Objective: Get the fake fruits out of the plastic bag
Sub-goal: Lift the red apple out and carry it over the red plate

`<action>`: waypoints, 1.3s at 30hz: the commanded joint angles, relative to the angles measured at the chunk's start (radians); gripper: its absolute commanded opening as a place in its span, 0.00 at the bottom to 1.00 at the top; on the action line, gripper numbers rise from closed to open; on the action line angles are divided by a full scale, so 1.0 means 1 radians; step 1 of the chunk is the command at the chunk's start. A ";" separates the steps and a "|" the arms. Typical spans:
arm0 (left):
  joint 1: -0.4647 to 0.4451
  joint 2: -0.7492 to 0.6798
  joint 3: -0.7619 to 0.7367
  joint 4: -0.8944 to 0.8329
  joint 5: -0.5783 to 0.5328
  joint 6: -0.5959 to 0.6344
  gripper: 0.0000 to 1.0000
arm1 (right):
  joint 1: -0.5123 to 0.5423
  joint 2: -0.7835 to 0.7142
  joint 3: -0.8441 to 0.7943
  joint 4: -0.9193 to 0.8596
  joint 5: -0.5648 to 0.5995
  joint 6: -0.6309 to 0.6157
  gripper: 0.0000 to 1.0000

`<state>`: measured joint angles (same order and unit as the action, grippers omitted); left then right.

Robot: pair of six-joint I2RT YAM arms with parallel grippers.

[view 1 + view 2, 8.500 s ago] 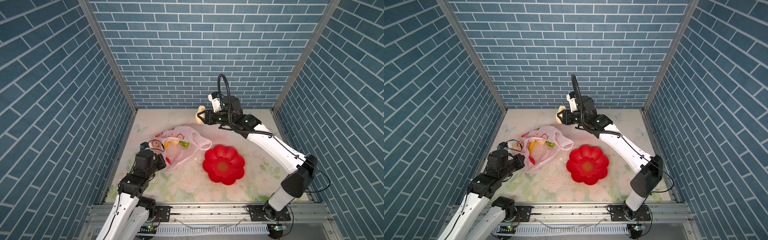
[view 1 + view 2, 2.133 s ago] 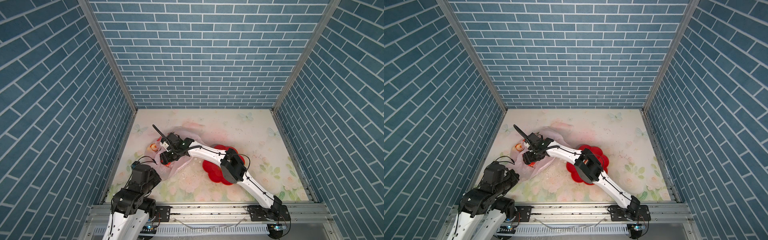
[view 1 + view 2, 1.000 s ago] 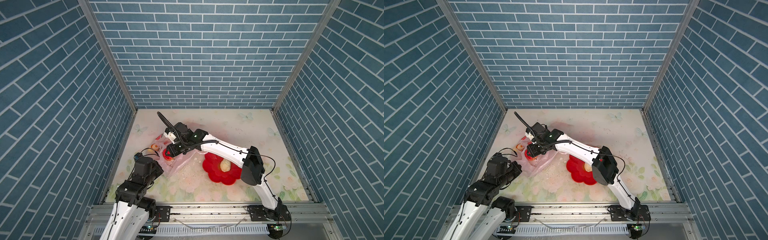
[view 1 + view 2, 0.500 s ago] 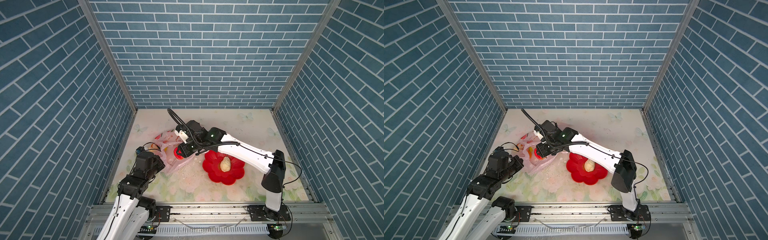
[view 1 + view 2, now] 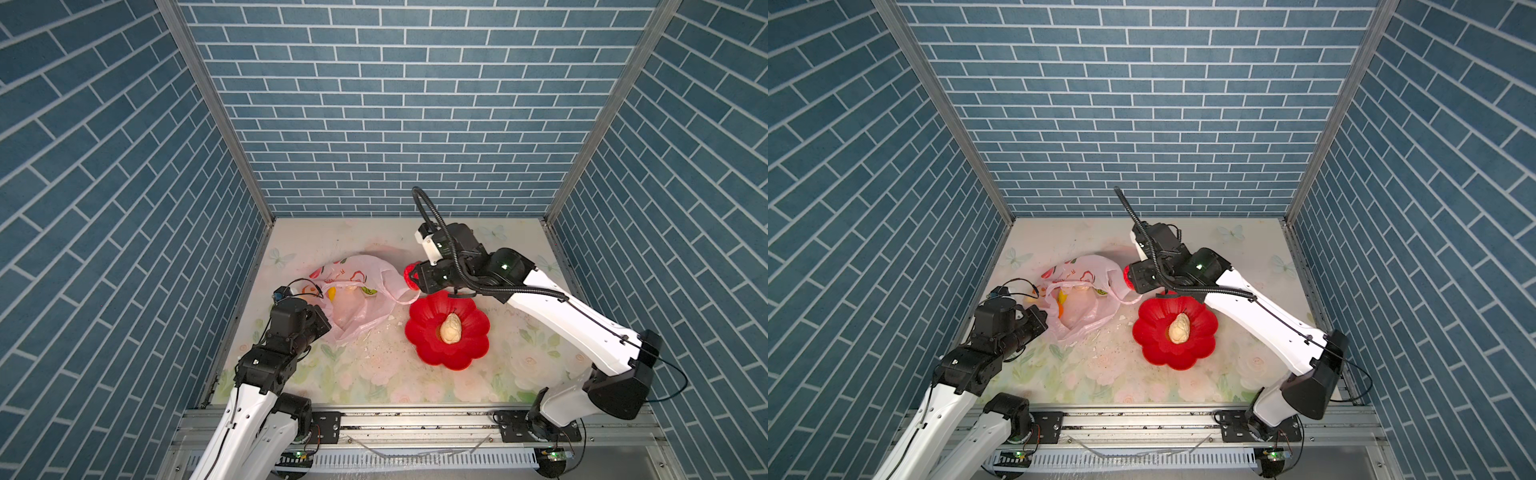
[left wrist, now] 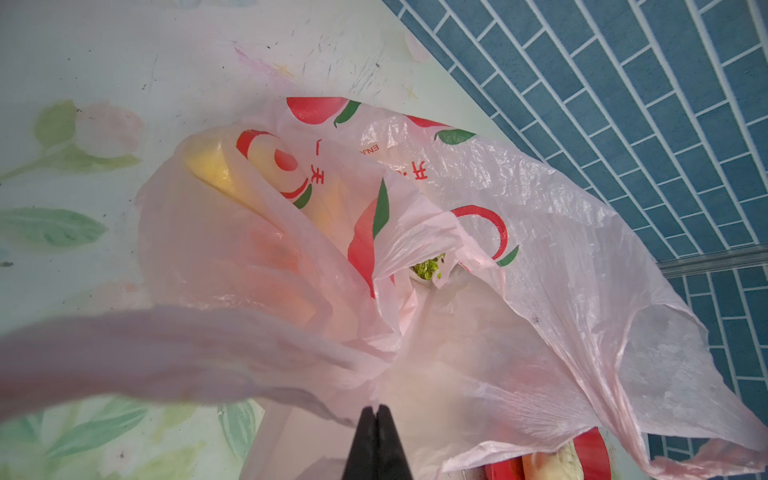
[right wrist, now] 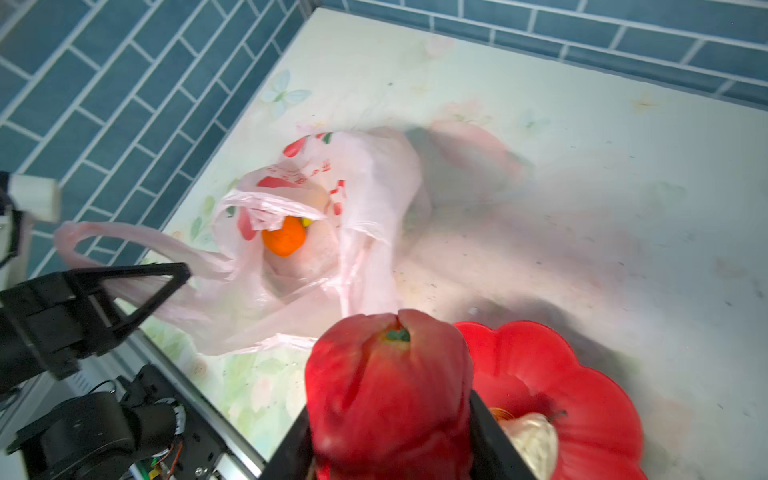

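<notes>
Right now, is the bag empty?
Not empty: an orange fruit and a yellow one show through the mouth of the bag.

We see the pale-pink plastic bag point(image 5: 357, 286) lying crumpled and open-mouthed toward nine o'clock on the table point(image 5: 374, 374), one handle point(image 7: 124, 245) stretched toward eight o'clock in the closed left gripper point(image 6: 376, 415). Inside lie an orange fruit point(image 7: 284, 240) and a yellow fruit point(image 6: 216, 170) under the film. The red fruit point(image 7: 386, 374) is clamped in the right gripper point(image 7: 390, 424) at the bag's three o'clock. A cream bumpy fruit point(image 5: 451, 328) lies in the red bowl point(image 5: 478, 353) at four o'clock.
</notes>
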<state>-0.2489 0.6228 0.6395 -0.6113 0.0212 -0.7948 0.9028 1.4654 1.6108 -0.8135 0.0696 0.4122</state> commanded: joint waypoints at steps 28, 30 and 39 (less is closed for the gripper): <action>-0.003 0.073 0.036 0.031 0.008 0.035 0.00 | -0.223 -0.086 -0.583 -0.027 0.132 0.193 0.24; -0.004 0.071 0.033 0.027 0.005 0.034 0.00 | -0.223 -0.070 -0.595 -0.010 0.123 0.195 0.24; -0.004 0.067 0.023 0.032 0.006 0.030 0.00 | -0.224 0.006 -0.631 0.071 0.066 0.197 0.26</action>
<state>-0.2489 0.6983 0.6521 -0.5800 0.0311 -0.7731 0.6823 1.4475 1.0100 -0.7734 0.1604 0.5732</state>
